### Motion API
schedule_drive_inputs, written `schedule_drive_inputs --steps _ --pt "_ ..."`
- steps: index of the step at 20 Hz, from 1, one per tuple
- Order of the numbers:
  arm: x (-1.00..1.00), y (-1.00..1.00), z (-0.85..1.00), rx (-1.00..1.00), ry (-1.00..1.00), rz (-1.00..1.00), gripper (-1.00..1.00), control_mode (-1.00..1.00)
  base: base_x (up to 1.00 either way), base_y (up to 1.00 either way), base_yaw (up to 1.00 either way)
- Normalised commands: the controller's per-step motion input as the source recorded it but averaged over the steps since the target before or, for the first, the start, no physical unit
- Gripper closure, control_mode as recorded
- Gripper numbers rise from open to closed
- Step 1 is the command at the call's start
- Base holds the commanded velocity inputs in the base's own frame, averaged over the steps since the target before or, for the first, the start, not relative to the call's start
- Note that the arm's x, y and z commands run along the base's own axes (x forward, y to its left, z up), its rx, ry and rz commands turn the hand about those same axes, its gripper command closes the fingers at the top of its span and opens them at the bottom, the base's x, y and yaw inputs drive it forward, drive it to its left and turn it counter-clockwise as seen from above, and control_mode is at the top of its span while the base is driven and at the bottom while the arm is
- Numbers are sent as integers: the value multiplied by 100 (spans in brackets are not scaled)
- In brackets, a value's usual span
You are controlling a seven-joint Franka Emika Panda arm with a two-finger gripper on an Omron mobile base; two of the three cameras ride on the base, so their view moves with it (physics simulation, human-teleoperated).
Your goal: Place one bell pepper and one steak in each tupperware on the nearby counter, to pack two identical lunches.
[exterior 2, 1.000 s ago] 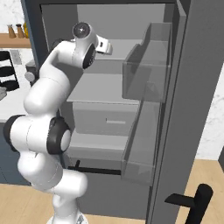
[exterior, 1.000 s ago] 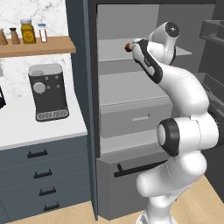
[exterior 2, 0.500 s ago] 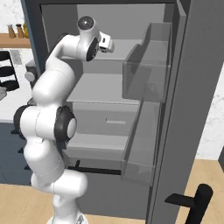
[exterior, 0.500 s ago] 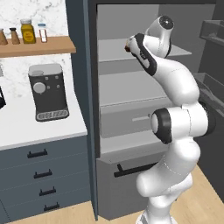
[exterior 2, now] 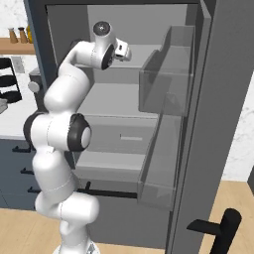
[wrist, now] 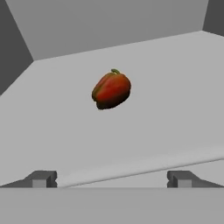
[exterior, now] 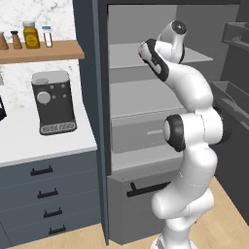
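The claw point(wrist: 112, 179) hangs released, jaws wide, aimed at one bell pepper point(wrist: 111, 89) lying alone on a grey fridge shelf point(wrist: 166, 109) — bare shelf between them. Beside the fridge, a coffee machine point(exterior: 52, 102) stands on the counter point(exterior: 29, 141).

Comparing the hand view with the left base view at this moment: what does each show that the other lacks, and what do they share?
Hand view: a glossy red bell pepper with a green stem lying alone on a grey fridge shelf, ahead of the open pincer, untouched.

Left base view: a black coffee machine on the white counter, spice jars on a brown wooden shelf, dark blue-grey drawers with black handles, and the white arm reaching into the open fridge.

Both: the grey fridge interior with its shelves.
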Motion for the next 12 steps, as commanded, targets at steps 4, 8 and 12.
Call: schedule_drive_inputs --steps 4,8,12 --pt "36 3 -3 0 0 0 -100 -100 0 0 0" --pt "27 4 0 0 0 0 -100 -100 0 0 0" --pt "30 1 -2 0 0 0 -100 -100 0 0 0"
